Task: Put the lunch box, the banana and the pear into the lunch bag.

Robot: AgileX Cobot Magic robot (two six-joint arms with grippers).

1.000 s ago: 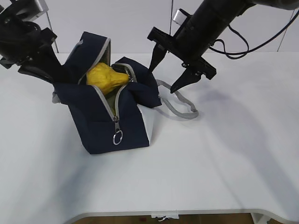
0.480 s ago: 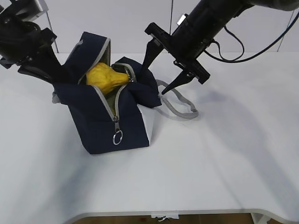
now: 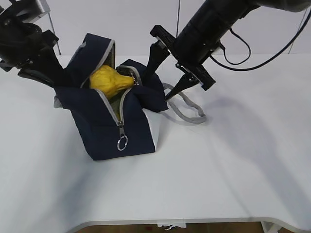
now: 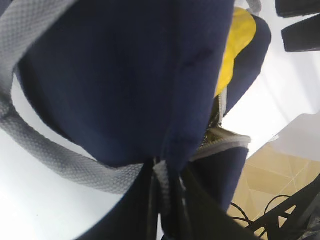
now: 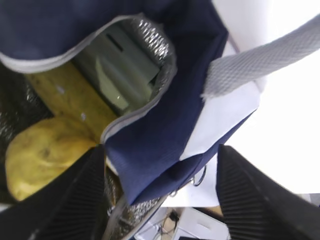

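Over the last second our right gripper (image 3: 159, 76) has swung in closer above the lunch bag (image 3: 112, 124), jaws wide apart and empty. Our left gripper (image 4: 167, 200) stays clamped on the bag's rim near the counter's far left edge. Pear (image 3: 109, 81), banana (image 5: 67, 97) and lunch box (image 5: 122, 72) all sit inside, so we judge the packing done.
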